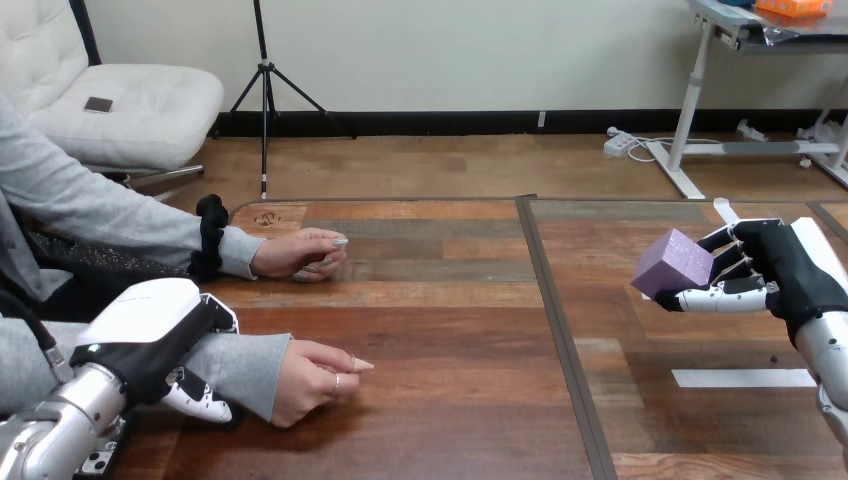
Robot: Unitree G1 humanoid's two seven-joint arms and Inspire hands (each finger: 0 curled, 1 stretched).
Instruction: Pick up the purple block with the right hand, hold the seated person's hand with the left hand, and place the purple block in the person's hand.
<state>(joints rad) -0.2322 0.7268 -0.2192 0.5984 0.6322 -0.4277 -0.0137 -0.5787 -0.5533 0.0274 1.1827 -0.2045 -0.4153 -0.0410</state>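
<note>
The purple block [672, 263] is held off the table at the right, pinched between the fingers and thumb of my right hand [785, 265]. My left hand [150, 325] is at the lower left, lying over the person's grey-sleeved forearm [235, 360] just behind the cuff. Its fingers [200, 405] curl round underneath the sleeve. The person's hand [315, 378] of that arm rests on the table past my left hand, loosely curled, with nothing in it. The block is far to the right of that hand.
The person's other hand [300, 255] rests on the table further back at the left. A dark seam [560, 330] runs front to back across the wooden table. A white strip of tape [742, 378] lies on the table below my right hand.
</note>
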